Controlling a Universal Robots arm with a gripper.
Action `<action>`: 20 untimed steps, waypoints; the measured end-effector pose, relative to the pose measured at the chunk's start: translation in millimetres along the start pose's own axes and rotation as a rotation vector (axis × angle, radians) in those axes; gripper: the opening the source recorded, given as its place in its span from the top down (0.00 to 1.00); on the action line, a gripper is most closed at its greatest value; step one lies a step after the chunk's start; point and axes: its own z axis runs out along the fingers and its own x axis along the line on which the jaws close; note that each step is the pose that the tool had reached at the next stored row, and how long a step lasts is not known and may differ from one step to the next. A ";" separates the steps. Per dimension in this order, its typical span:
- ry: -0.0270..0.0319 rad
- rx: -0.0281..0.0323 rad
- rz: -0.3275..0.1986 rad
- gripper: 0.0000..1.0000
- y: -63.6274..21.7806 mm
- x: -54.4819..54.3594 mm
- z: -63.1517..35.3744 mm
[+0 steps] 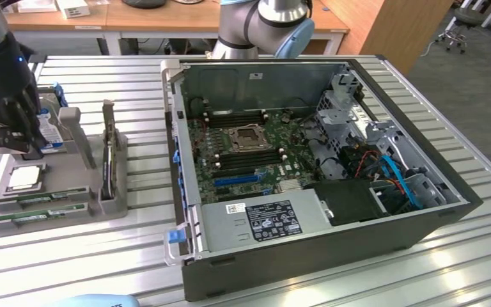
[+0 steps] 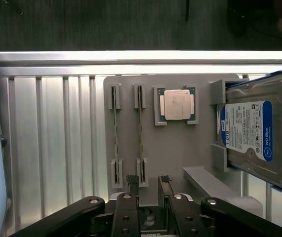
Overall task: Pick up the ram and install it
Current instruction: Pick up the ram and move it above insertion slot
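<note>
Exterior view, open computer case (image 1: 314, 160) on slatted tabletop (image 1: 100, 77), grey holder (image 1: 84, 167) at the exterior view's left, ram (image 1: 39, 201) lying in its front slots, jaws hanging over the holder, wrist view, jaws spread and empty, ram (image 2: 140, 129) on edge in the holder, processor (image 2: 176, 104) and hard drive (image 2: 252, 131) alongside
</note>
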 end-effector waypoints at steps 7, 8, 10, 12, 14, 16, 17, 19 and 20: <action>0.0000 -0.0001 0.000 0.71 -0.2 0.2 5.1; 0.0002 -0.0003 0.000 0.71 -0.2 0.2 5.4; 0.0002 -0.0002 0.000 0.71 -0.2 0.2 5.9; 0.0009 0.0000 0.000 0.71 -0.3 0.3 6.5; 0.0031 0.0000 0.000 0.71 -0.2 0.3 7.0; 0.0067 -0.0001 0.000 0.71 -0.3 0.3 7.5; 0.0083 -0.0001 0.000 0.71 -0.3 0.3 7.7; 0.0110 -0.0002 0.000 0.71 -0.3 0.4 8.0; 0.0117 -0.0002 0.000 0.71 -0.3 0.4 8.1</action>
